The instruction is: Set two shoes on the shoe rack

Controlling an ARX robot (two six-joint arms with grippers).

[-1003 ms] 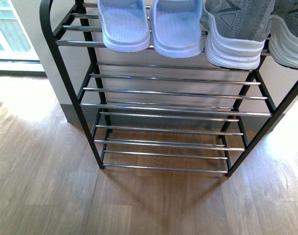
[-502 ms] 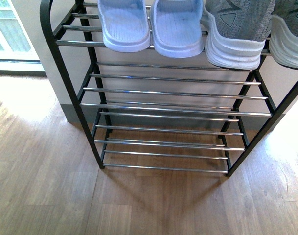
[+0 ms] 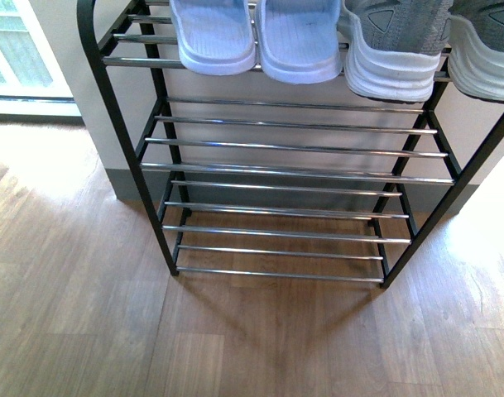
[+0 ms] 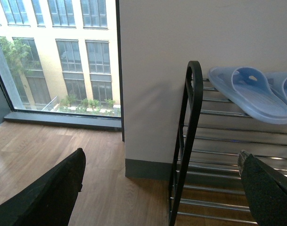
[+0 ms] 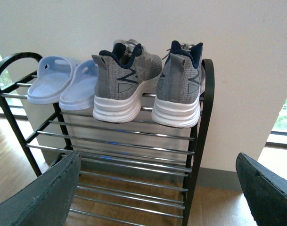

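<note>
Four shoes are seen on the top tier of the shoe rack [image 5: 200,141]: two pale blue slides [image 5: 63,84] and two grey sneakers [image 5: 148,87], lined up side by side with heels toward the robot. From this the task is judged finished or very nearly so.

The risk that remains is judged to lie in the withdrawal. The heels overhang the front rod, so a sneaker or slide could be tipped off if an arm were swung upward or forward past the tier. The rack itself, being light and made of thin rods, could be nudged by a careless elbow, and the shoes shaken loose.

The left gripper [image 4: 162,188] is spread wide, and nothing is held or touched between its fingers. The rack's black side frame [image 4: 188,141] is seen through the gap, well beyond the jaws, with one slide further off behind it.

The right gripper [image 5: 157,197] is likewise spread wide and empty. The sneakers are framed ahead of and above its jaws, well apart from both fingers.

In the front view neither arm is shown.
</note>
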